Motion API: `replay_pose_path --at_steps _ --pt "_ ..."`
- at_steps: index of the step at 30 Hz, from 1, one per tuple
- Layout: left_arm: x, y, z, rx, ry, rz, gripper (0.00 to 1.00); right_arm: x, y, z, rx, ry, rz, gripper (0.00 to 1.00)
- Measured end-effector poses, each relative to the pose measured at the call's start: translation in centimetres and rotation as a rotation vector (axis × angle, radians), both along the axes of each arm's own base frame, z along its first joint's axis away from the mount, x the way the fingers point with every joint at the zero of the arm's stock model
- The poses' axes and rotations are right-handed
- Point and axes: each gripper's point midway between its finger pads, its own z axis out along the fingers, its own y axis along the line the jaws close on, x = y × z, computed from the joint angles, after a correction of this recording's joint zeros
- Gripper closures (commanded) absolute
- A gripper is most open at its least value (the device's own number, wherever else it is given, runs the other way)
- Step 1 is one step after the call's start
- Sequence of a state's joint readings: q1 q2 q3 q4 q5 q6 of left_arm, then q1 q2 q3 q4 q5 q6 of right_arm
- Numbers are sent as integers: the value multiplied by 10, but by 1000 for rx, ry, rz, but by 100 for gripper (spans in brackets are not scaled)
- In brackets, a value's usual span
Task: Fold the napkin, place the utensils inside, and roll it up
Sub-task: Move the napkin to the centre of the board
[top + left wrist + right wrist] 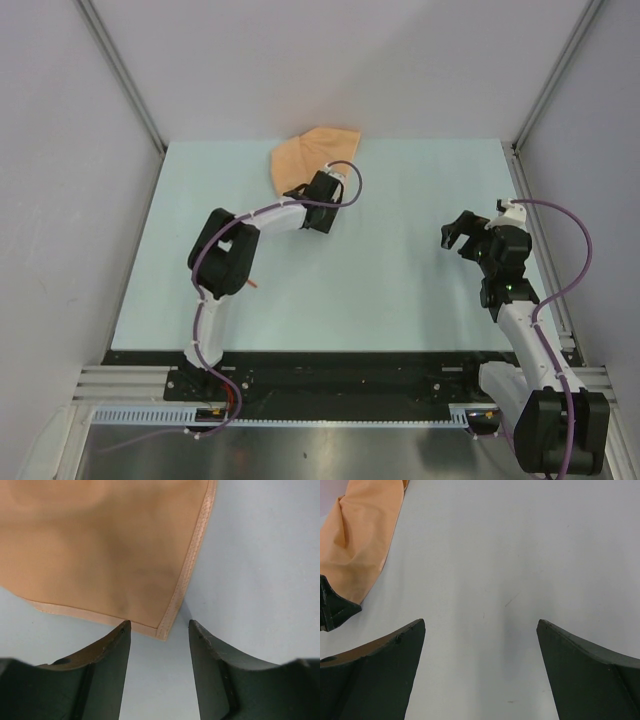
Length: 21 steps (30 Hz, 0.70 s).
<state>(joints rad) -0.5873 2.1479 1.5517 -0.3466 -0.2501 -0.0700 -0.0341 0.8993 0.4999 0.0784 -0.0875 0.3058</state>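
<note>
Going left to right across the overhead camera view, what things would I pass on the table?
utensil → napkin → right gripper

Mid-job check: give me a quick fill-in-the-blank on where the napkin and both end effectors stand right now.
1. The napkin lies bunched near the table's ___ edge.
2. The left end effector is open, its fingers framing one hemmed ___ of the napkin.
3. The right end effector is ___ over bare table, holding nothing.
Missing words: far; corner; open.
</note>
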Motion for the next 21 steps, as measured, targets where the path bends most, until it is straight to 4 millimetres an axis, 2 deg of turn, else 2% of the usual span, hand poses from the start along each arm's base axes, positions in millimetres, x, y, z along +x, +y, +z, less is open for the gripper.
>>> replay_pose_path --at_steps 3,9,13,14,15,21 --pt "2 2 -1 -13 11 5 46 0 0 0 0 0 0 0" --pt "4 1 -3 -59 40 2 64 0 0 -3 2 9 2 0" --pt "4 1 -5 -104 62 4 82 0 1 -3 1 9 2 0" --pt "5 1 -6 -116 63 5 89 0 0 -3 1 10 2 0" --pt "5 1 -6 -130 64 6 100 0 1 -3 1 10 2 0" --pt "6 4 -6 -160 61 6 100 3 5 -10 5 37 18 0"
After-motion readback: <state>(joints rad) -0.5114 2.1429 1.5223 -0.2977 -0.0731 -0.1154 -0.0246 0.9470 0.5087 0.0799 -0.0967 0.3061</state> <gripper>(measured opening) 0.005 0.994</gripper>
